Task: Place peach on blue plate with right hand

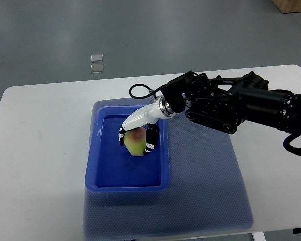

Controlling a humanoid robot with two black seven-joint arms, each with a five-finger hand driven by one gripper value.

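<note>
A yellow-green peach with a reddish blush is inside the blue plate, a rectangular tray on the white table. My right hand reaches in from the right, its white and black fingers curled around the peach, over the tray's middle. I cannot tell whether the peach rests on the tray floor or hangs just above it. The left arm does not show.
A blue-grey mesh mat lies under and to the right of the tray. The white table ends near the picture's bottom. Two small clear squares lie on the floor beyond the table.
</note>
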